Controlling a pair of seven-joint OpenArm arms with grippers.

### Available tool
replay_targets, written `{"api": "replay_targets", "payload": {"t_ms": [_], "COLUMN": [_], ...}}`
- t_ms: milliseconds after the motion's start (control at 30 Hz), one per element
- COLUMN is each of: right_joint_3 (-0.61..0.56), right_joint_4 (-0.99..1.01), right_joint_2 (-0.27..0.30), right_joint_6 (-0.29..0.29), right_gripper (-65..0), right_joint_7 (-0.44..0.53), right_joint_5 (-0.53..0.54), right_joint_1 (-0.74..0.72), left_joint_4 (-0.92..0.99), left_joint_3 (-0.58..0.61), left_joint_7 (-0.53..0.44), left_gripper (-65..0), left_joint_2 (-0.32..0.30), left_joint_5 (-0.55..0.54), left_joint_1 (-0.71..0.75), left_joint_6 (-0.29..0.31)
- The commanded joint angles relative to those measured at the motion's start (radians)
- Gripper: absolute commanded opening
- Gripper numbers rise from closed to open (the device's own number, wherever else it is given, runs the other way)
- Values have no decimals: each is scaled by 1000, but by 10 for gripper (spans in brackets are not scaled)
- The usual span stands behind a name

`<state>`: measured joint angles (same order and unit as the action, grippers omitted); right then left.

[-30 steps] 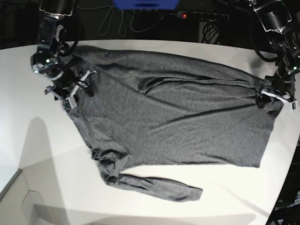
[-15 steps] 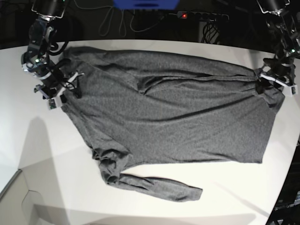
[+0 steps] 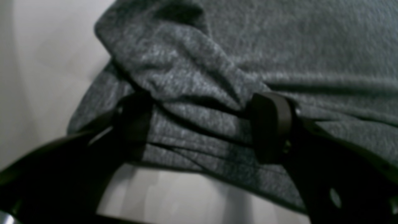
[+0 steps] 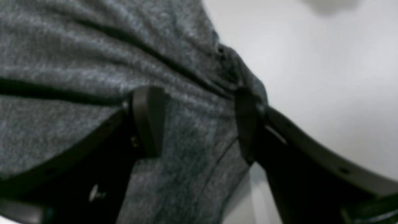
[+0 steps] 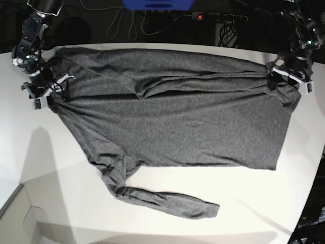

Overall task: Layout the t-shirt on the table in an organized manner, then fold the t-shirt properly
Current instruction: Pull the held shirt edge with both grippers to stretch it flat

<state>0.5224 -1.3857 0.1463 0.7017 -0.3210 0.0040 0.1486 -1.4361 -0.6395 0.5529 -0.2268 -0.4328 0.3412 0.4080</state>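
Observation:
The dark grey t-shirt [image 5: 172, 117] lies spread on the white table [image 5: 61, 168], stretched wide between my two arms, with one long sleeve [image 5: 167, 201] trailing toward the front. My left gripper [image 5: 287, 80] is at the shirt's right end, my right gripper [image 5: 48, 96] at its left end. In the left wrist view the left gripper [image 3: 203, 124] stands open, its black fingertips [image 3: 270, 124] set down on the folded hem, with cloth [image 3: 199, 77] spanning the gap. In the right wrist view the right gripper [image 4: 196, 121] is likewise open, fingertips [image 4: 146, 121] pressed on the cloth [image 4: 77, 62] by its edge.
Cables and a power strip [image 5: 218, 18] lie behind the table's far edge. The curved table edge [image 5: 310, 203] runs close by the shirt's right side. A lower grey surface [image 5: 20, 223] shows at the front left corner.
My right gripper moved outward and my left gripper toward the back, dragging the shirt's two ends along. The shirt is now stretched wider and flatter, with long creases still across its back part.

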Motion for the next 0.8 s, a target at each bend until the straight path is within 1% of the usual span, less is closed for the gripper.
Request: {"api": "replay_targets", "payload": {"t_ms": [0, 100, 233, 433, 500, 600, 700, 767], "right_joint_3": [0, -2, -2, -2, 2, 3, 3, 0], "right_joint_4": [-16, -62, -122, -177, -195, -218, -231, -229], "right_joint_2": [8, 5, 0, -23, -43, -50, -53, -53], "right_joint_6": [-4, -4, -4, -4, -4, -4, -4, -4], "right_gripper": [-289, -288, -288, -287, -286, -286, -285, -285], "right_joint_7": [-7, -7, -10, -11, -11, -11, -11, -11], "right_joint_5": [-3, -2, 1, 1, 1, 1, 1, 1], "right_joint_1": [-4, -2, -1, 1, 1, 1, 1, -1], "left_joint_4": [-7, -35, -101, -177, -208, -251, -292, -306], "left_joint_3": [2, 2, 4, 5, 2, 0, -33, -61], "left_joint_7": [60, 60, 60, 62, 62, 62, 62, 62], "left_gripper": [-169, -169, -169, -169, -169, -169, -166, -165], "left_joint_2": [-1, 16, 23, 33, 34, 34, 33, 33], "left_joint_5": [12, 12, 12, 12, 12, 12, 12, 12], "left_joint_1": [23, 34, 29, 6, 9, 12, 22, 0], "left_joint_6": [-8, -8, -8, -8, -8, -8, -8, -8]}}
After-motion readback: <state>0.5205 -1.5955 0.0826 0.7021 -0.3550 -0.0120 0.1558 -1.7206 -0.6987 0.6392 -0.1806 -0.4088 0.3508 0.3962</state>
